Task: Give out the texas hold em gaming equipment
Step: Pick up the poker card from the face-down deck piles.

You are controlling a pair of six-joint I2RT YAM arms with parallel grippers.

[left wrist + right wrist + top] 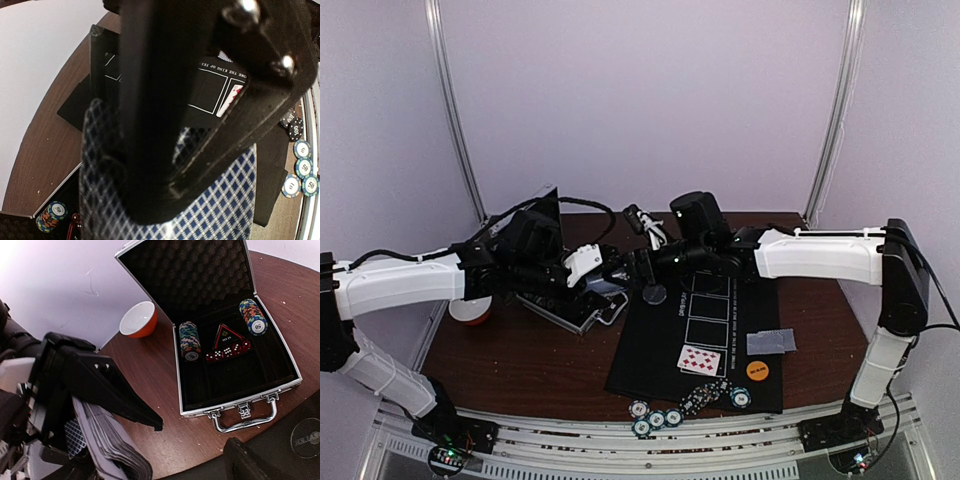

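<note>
A deck of playing cards (220,200) with a blue-diamond back is clamped in my left gripper (582,268), held above the table beside the open case; its stacked edges (117,450) show in the right wrist view. My right gripper (632,264) faces it, open, one finger (250,462) far from the deck. On the black mat (650,350) lie a face-up card (700,358), a grey-backed card (770,342), an orange disc (757,369) and a dark disc (654,294). Teal chips (655,418) and dark chips (705,395) sit near the mat's front edge.
The silver case (230,407) stands open behind the grippers, holding two chip stacks (190,340) and red dice (227,352). A red-and-white bowl (140,320) sits to its left by the table's edge. White walls close in behind.
</note>
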